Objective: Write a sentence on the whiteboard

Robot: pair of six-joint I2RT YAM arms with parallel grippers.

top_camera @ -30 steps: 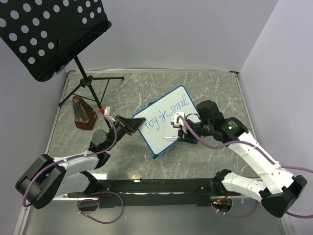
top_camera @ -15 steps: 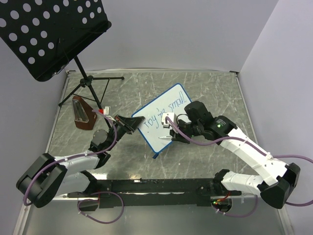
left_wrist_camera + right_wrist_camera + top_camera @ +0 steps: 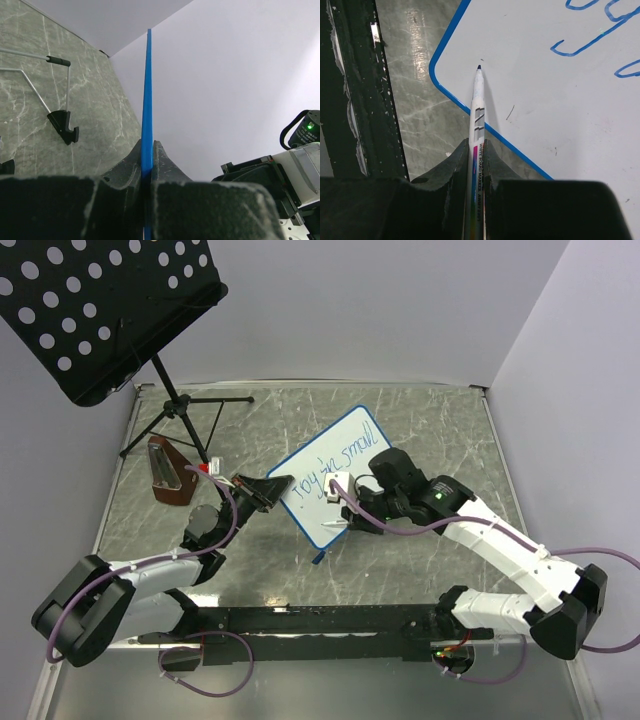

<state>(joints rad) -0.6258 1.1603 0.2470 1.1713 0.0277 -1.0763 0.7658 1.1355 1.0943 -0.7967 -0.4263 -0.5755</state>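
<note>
Left arm: its links lie low along the table [image 3: 430, 420] from the base at the near-left corner, bending at the elbow, with the forearm reaching forward and to the right. The left gripper [image 3: 270, 488] sits at the left edge of the whiteboard [image 3: 310, 512]. The left wrist view shows that edge end-on as a thin blue line [image 3: 148, 100], with the gripper [image 3: 146, 167] clamped on it and one finger [image 3: 167, 162] pressed against each face. Right arm: from its base at the near right the upper link runs outward, then doubles back up and left across the table, the wrist bent over the board's lower half. The right gripper [image 3: 356, 520] is closed on a white marker [image 3: 338, 525] that points left and slightly toward the near edge. In the right wrist view the marker [image 3: 477, 110] projects straight out from between the closed jaws [image 3: 476, 150]. Its dark tip is at the board's white face [image 3: 545, 100], just inside the blue rounded corner and below the writing; actual contact cannot be confirmed. The whiteboard lies mid-table, turned diagonally, between the two grippers. Whether its lower edge rests on the table cannot be told. The sentence [image 3: 335, 468] runs in blue along the board's upper part. A black perforated music stand [image 3: 100, 310] stands at the far left, with a brown wedge-shaped object [image 3: 168, 475] near its tripod feet.
</note>
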